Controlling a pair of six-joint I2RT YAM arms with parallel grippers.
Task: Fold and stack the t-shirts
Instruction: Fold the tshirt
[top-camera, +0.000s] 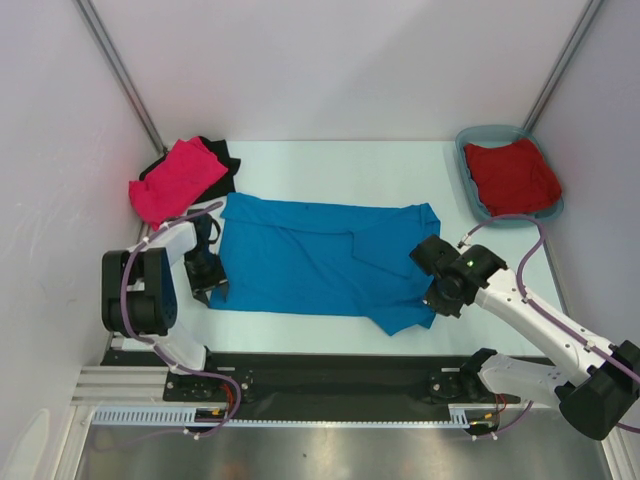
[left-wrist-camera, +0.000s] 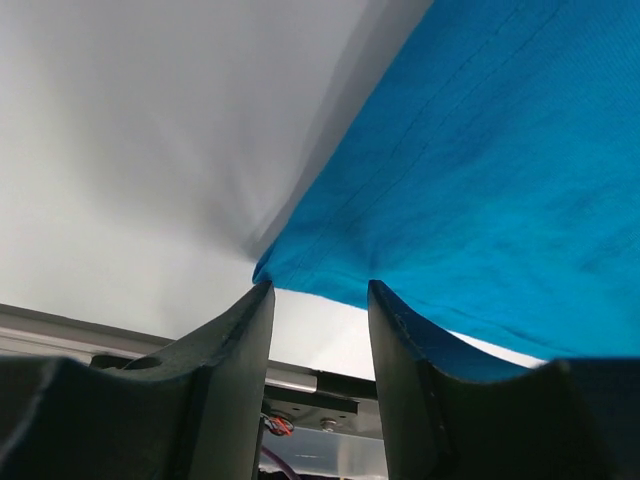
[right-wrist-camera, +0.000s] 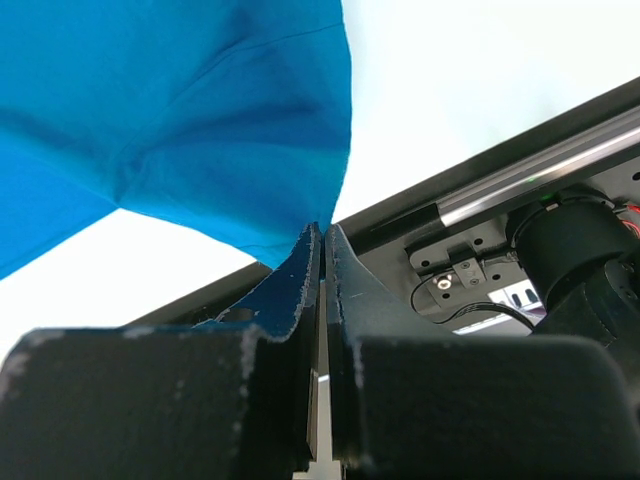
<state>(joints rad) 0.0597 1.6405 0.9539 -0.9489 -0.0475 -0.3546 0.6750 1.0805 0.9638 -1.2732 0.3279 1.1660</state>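
A bright blue t-shirt (top-camera: 320, 260) lies spread across the middle of the table. My left gripper (top-camera: 208, 285) is at its near left corner. In the left wrist view the jaws of this gripper (left-wrist-camera: 320, 290) stand apart, with the hem of the blue t-shirt (left-wrist-camera: 480, 150) at their tips. My right gripper (top-camera: 437, 290) is at the near right corner. In the right wrist view this gripper (right-wrist-camera: 322, 235) is shut, pinching a point of the blue t-shirt (right-wrist-camera: 180, 120). A hot pink t-shirt (top-camera: 178, 178) lies on a black t-shirt (top-camera: 222, 155) at the back left. A dark red t-shirt (top-camera: 512, 175) lies in the tub.
The teal tub (top-camera: 463, 150) stands at the back right corner of the white table (top-camera: 340, 165). White walls close in the left, back and right sides. A black rail (top-camera: 320, 385) with the arm bases runs along the near edge.
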